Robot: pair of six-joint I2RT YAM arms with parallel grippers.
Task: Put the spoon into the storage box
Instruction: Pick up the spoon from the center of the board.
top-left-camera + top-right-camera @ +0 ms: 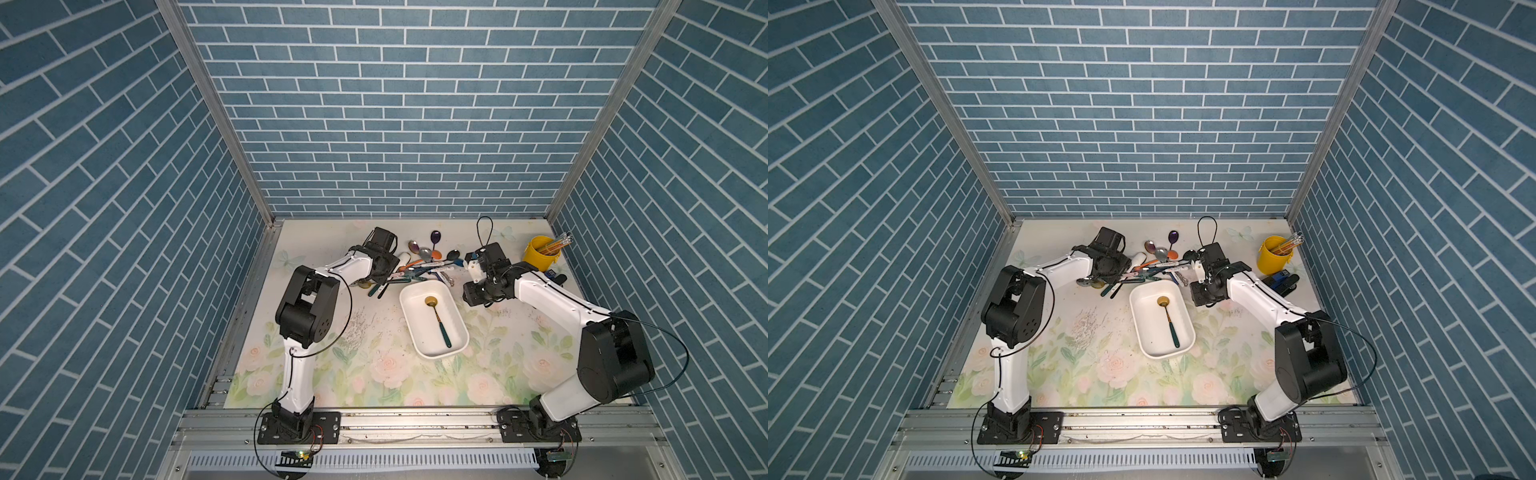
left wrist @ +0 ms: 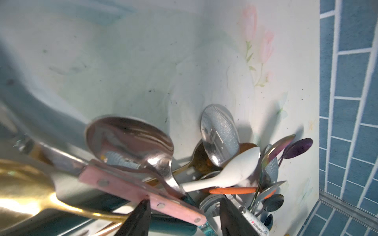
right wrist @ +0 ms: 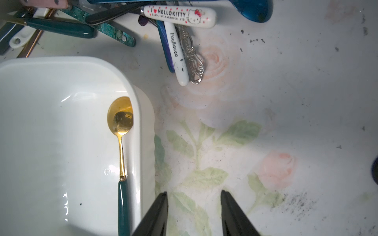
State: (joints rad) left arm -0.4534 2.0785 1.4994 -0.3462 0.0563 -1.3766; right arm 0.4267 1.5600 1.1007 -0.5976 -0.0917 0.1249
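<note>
Top views both take in the floral worktop [image 1: 374, 374]. The biggest thing on it is the white storage box [image 1: 419, 328], just beside the right tool [image 3: 194, 192], between it and the left tool [image 2: 184, 201]. Beyond the box a heap of spoons [image 1: 424, 266] sprawls under the left tool and reaches toward the right one. A yellow cup of pencils [image 1: 540, 255] stands on the right tool's outer side, well apart from the box. Inside the box lies one gold spoon [image 1: 438, 322] with a dark green handle, flat on the bottom, its bowl toward the heap. Seen from the right wrist, that tool's jaws stand apart over bare worktop with nothing between them. Seen from the left wrist, the left tool's jaws are apart too, down among the handles, and a pink riveted handle [image 2: 139, 188] crosses one fingertip. Nothing looks pinched.
</note>
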